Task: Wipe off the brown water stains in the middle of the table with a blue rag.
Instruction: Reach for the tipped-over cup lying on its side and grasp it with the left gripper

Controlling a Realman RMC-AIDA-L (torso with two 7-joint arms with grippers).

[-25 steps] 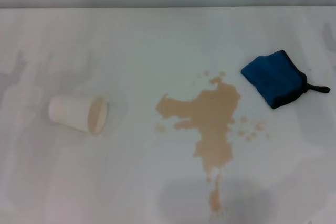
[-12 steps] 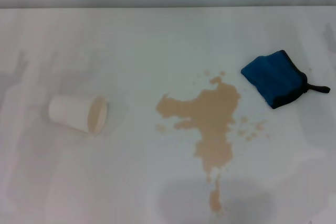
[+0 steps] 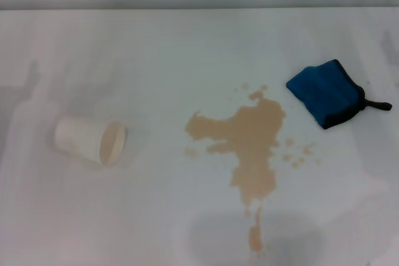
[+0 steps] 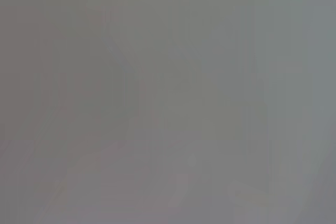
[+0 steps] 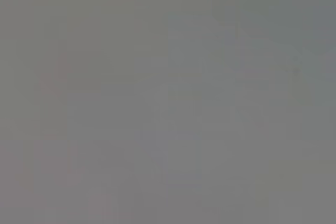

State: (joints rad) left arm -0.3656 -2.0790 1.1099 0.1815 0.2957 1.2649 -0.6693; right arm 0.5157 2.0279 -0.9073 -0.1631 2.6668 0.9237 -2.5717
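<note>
Tabletop: white, glossy, fills the head view. Stain: tan puddle mid-tabletop with splatter drops around it, unwiped. Cup: white paper, tipped on its side, well left of stain. Rag: blue, folded, black edging and loop, just right of and behind the stain, not touching it. Likely soft, light, floppy; pinch across the folded body, not the loop. No readable writing. Neither claw in view; wrist views show nothing, so claw state unknown.

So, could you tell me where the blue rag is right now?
In the head view, the blue rag lies on the robot's right, just beyond the brown water stains.
</note>
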